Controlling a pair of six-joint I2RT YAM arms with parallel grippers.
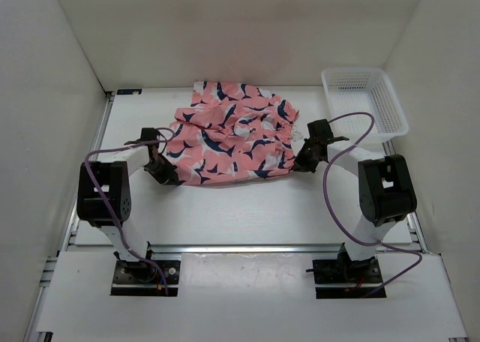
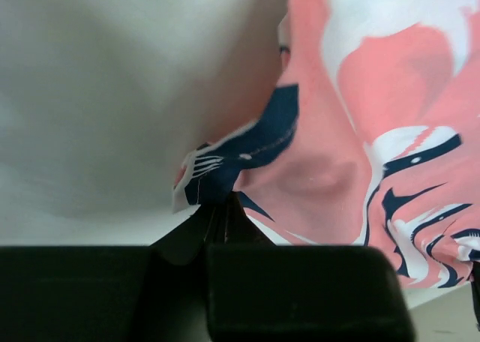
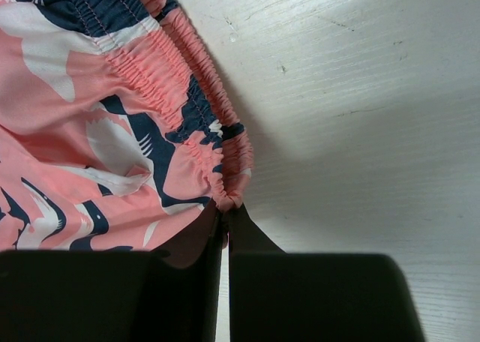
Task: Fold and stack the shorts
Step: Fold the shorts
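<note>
Shorts point(image 1: 229, 143) pinched at both sides by two clenched grippers

The salmon-pink pair, printed with navy-and-white sharks, lies on the white table point(image 1: 247, 207) towards its far middle, directly between the two arms. In the top view its near half spreads fairly smooth. The far half is rumpled into several folds and ridges.

The left gripper point(image 1: 161, 169) sits at the left near edge of the fabric. Its wrist camera shows the two black fingers pressed together, with a navy-and-white corner of the cloth running down into the point where the tips meet. They are clamped on that corner. Pink printed fabric fills the right side of that view, and a blurred pale surface fills the left.

The right gripper point(image 1: 304, 160) sits at the opposite, right edge of the garment. Its wrist camera shows the fingertips closed tight against each other on the gathered elastic waistband point(image 3: 187, 109), right at the band's outer fold, where the cloth ends and bare tabletop begins. The ruched band runs up and away to the left from the pinch.

A white mesh basket point(image 1: 365, 102) stands in the far right corner of the table, apart from the garment and beyond the right arm. Purple cables loop along both arms.
</note>
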